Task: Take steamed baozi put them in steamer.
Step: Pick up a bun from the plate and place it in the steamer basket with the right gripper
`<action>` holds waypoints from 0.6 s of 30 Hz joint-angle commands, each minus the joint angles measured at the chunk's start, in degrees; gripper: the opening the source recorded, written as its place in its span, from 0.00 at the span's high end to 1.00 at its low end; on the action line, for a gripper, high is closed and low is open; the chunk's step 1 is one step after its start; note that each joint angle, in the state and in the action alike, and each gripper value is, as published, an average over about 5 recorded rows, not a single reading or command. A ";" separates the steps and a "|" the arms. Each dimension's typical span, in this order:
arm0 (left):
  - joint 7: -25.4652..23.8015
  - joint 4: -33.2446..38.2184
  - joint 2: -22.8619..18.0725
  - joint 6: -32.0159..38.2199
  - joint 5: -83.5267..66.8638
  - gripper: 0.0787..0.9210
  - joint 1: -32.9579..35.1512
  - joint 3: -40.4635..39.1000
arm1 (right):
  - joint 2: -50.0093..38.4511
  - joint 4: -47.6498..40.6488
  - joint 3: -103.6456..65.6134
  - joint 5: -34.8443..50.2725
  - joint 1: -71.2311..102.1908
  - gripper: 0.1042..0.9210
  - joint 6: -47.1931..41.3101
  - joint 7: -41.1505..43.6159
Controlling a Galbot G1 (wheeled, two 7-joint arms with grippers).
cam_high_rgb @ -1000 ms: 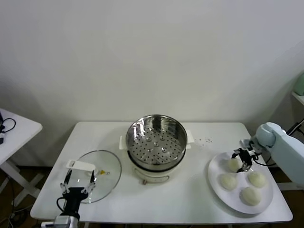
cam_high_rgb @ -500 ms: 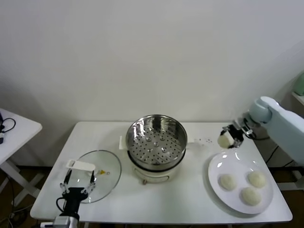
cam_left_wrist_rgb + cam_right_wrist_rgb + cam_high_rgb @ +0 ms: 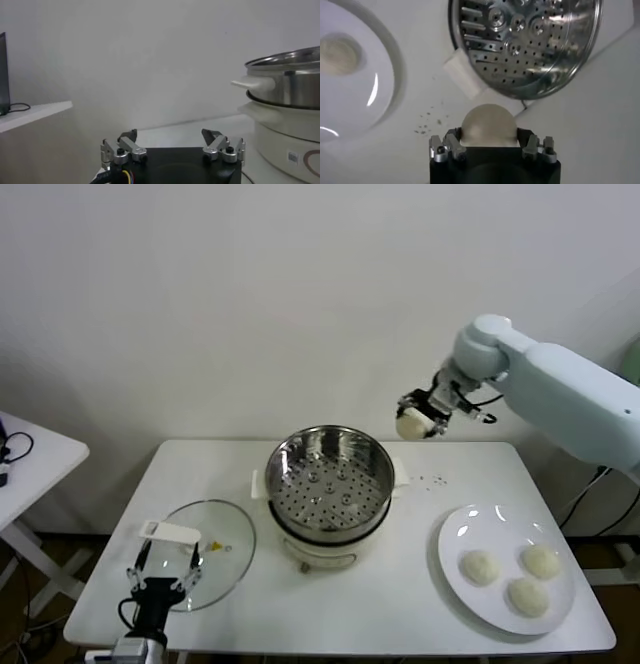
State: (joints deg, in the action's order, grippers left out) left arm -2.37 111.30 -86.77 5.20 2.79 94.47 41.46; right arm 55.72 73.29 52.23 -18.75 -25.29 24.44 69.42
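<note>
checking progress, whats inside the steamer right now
Only its perforated tray; no baozi inside the steamer yet. The right claw holds one above the table. The near inner wall is hidden.

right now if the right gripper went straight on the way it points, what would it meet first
Probably the white table beside the steamer rim, judging by the right gripper wrist view past its held baozi; depth is unclear.
</note>
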 commanded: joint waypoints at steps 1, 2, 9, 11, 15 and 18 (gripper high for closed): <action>-0.03 0.21 0.08 -0.09 0.02 0.12 0.05 0.07 | 11.07 0.80 2.98 -4.95 -2.64 0.24 3.80 -0.23; -0.03 0.33 0.09 -0.13 0.00 0.12 0.10 0.13 | 12.64 -0.04 2.76 -6.31 -1.63 0.25 4.27 -0.29; -0.01 0.91 0.34 -0.32 -0.17 0.12 0.52 0.58 | 18.89 -5.43 1.89 -12.93 4.28 0.24 6.36 -0.81; 0.00 0.94 0.36 -0.27 -0.24 0.12 0.67 0.69 | 19.34 -6.38 1.73 -14.06 5.50 0.24 6.57 -0.85; 0.01 0.85 0.29 -0.14 -0.47 0.12 1.03 0.87 | 19.32 -7.96 1.45 -16.75 7.46 0.24 7.21 -0.94; 0.03 0.69 0.17 -0.04 -0.55 0.12 1.25 0.87 | 19.28 -9.10 0.80 -18.90 8.90 0.24 7.80 -1.07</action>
State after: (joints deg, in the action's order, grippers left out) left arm -2.36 112.05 -86.51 5.12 2.30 95.69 42.36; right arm 71.39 66.34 52.89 -32.69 -18.89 30.80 68.31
